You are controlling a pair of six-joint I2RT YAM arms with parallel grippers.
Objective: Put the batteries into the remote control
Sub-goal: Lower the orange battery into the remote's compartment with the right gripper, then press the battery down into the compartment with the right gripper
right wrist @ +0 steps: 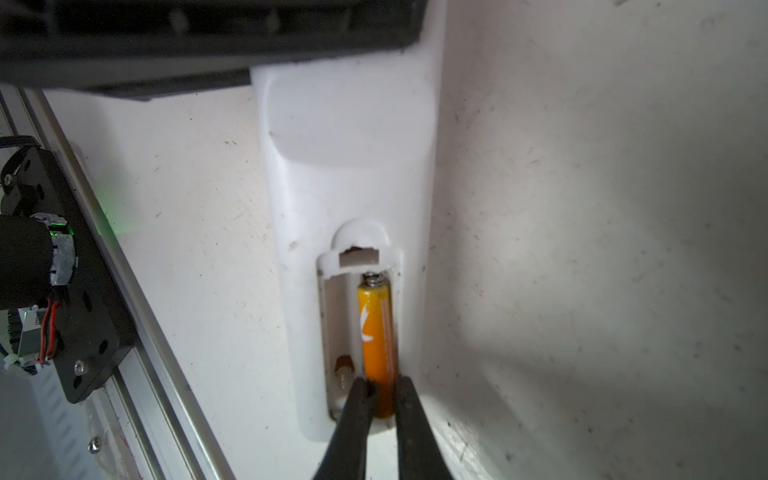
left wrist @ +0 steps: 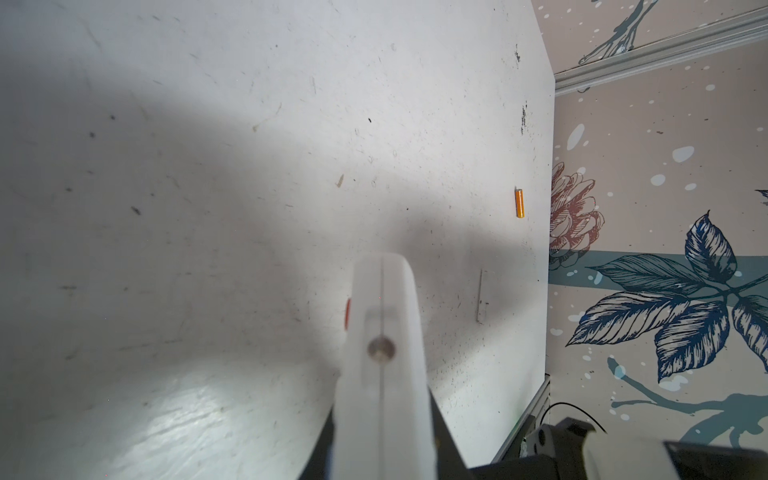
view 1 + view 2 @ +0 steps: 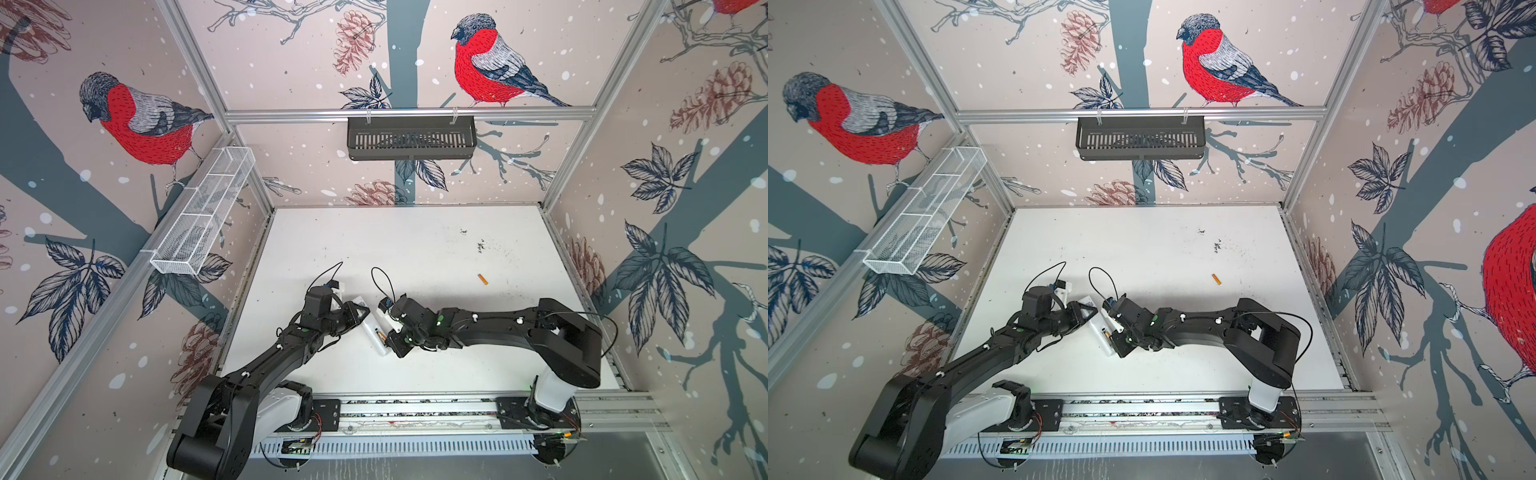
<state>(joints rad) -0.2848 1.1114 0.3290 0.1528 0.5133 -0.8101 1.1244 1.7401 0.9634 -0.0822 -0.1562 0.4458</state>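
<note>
The remote control (image 1: 349, 166) is back side up at the front middle of the table (image 3: 415, 249), with its battery compartment open. The left tool (image 3: 359, 311) is clamped on the end of the remote away from the compartment. The right tool (image 1: 384, 399) is closed on the near end of one battery (image 1: 377, 332), which sits in a slot against the spring. The second battery (image 3: 482, 279) lies loose on the table, well apart to the right.

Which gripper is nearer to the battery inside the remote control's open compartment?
Right. The right gripper has its jaws shut on the end of the battery inside the remote control. The left gripper grips the remote's other end, apart from that battery.
</note>
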